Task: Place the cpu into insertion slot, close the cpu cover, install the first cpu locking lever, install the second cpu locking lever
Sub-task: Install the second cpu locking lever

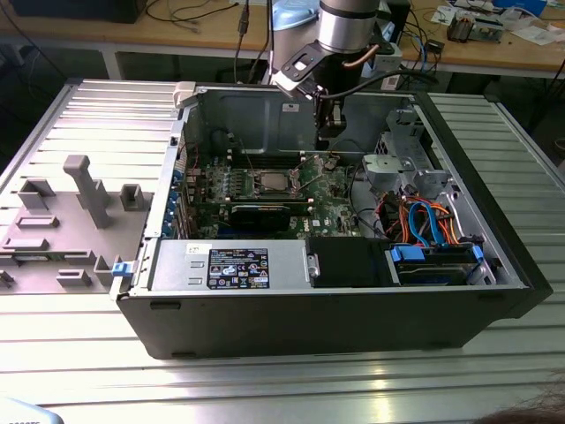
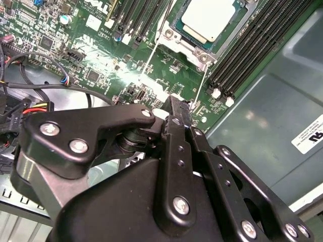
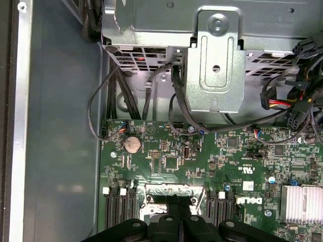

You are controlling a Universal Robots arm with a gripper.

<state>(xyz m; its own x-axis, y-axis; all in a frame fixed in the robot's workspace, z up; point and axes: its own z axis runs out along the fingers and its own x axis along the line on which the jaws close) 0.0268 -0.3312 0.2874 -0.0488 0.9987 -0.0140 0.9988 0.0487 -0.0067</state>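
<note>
A robotics lab or electronics workshop was suggested: an opened computer case [image 1: 327, 309] was laid on a ribbed aluminium table [image 1: 265, 389], grey fixtures [image 1: 84, 190] were set at the exterior view's left, and cable-strewn wooden benches [image 1: 521, 55] were ranged along the far side.

Top of cpu [image 2: 209, 17]: plain pale silver-grey; circuit board [image 2: 151, 60] around the cpu green, speckled with small black and silver parts. Beside the cpu, memory slots [image 2: 252, 45] black with white end clips; case wall [image 2: 262, 116] beyond them flat grey. Near the cpu, gripper [image 2: 174, 103] matt black with silver screw heads; to the exterior view's right of the cpu, cables [image 1: 422, 216] orange and blue.
</note>
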